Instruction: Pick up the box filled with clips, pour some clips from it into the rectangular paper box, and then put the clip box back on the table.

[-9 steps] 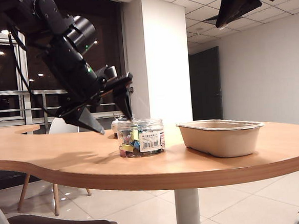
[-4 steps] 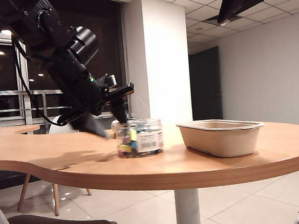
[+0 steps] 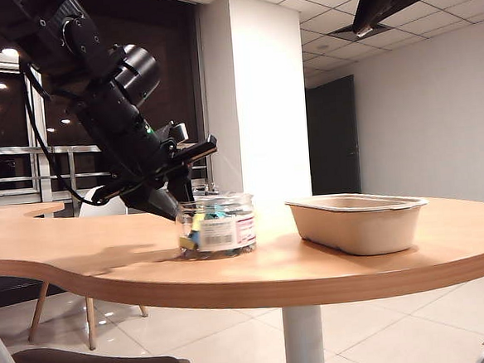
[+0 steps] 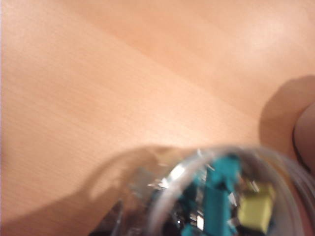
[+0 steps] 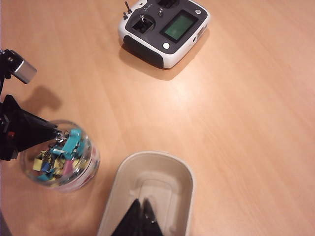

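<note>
**clipfan:** For the grab itself, I'd say the left gripper [image 3: 179, 179] wants its fingers square on both sides of one wall of the box filled with clips [image 3: 216, 226] and snug before any lift, or a smooth round jar could twist or slip. From the side it's down at the jar, at about 10 o'clock from it. In the right wrist view one finger [image 5: 30, 131] reaches the jar's rim, jaws narrowed around it. I can't tell if it's actually clamped.

**benchbot:** Agreed. The jar is short, clear and lidless, with a white label, and the clips [image 5: 58, 156] inside are teal, yellow and pink. It sits on the table [image 3: 257, 272] at 9 o'clock from the rectangular paper box [image 3: 357, 222], nearby but not touching. The right gripper [image 5: 141, 219] hangs over that beige tray, fingers pressed together, holding nothing.
</note>
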`<act>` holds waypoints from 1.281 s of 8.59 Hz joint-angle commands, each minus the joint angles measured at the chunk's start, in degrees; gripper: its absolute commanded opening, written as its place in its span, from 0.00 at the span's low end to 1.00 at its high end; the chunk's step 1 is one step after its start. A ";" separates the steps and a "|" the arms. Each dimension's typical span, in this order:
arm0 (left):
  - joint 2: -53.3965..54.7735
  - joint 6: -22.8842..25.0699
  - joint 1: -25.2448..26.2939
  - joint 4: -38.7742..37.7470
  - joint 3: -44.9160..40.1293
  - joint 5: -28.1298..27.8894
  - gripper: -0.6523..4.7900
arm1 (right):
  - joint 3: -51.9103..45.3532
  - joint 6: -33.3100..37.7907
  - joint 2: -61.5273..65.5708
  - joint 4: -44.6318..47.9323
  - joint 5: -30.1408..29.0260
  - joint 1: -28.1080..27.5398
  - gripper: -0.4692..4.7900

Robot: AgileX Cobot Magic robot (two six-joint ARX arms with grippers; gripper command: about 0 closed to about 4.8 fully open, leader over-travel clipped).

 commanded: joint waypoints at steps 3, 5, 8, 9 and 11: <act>-0.17 0.85 -0.31 -1.42 0.11 0.44 0.11 | 0.22 0.22 -0.35 0.37 -0.42 0.02 0.08; -1.53 1.05 -0.31 -0.90 0.13 1.09 0.11 | 0.22 0.20 -0.35 0.39 -0.42 0.02 0.08; -4.24 8.85 -7.63 -7.41 22.75 -13.00 0.11 | 0.22 0.20 -1.18 0.39 -0.39 0.00 0.08; -3.26 10.14 -9.75 -5.75 22.77 -15.65 0.11 | 0.20 0.20 -1.36 0.26 -0.42 0.00 0.08; 2.73 10.16 -13.44 -2.25 22.97 -15.89 0.11 | 0.20 0.17 -3.13 -0.26 -0.37 0.00 0.08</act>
